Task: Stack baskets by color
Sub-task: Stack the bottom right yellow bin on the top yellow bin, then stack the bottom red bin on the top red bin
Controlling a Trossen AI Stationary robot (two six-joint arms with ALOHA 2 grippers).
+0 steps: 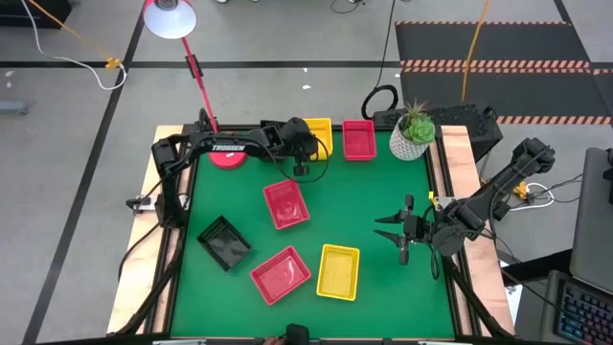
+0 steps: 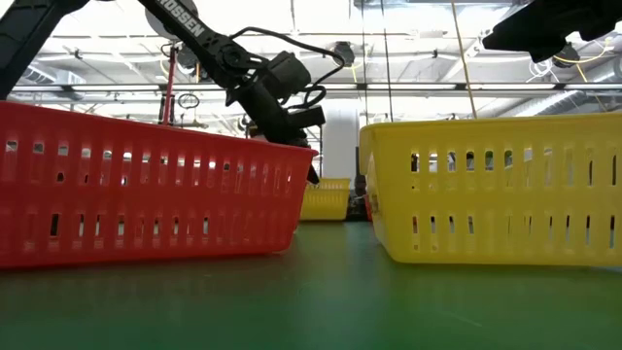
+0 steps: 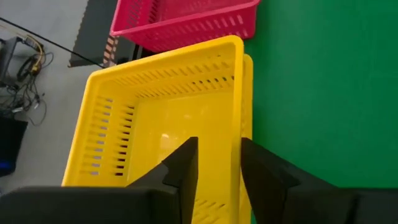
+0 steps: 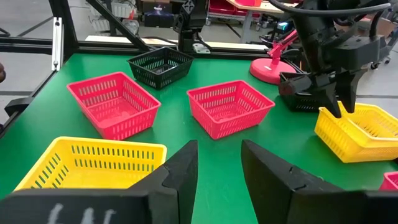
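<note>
Left wrist view: left gripper fingers parted, straddling the rim of the stacked yellow baskets at the surface's far edge, pink basket just beside. Right gripper hovers near the lone yellow basket, fingers apart, empty.

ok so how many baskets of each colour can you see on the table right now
red-pink baskets: 3
yellow baskets: 3, two of them nested at the far edge
black basket: 1 in the open; more black mesh by the lamp base, count unclear
total: 7 for certain
</note>
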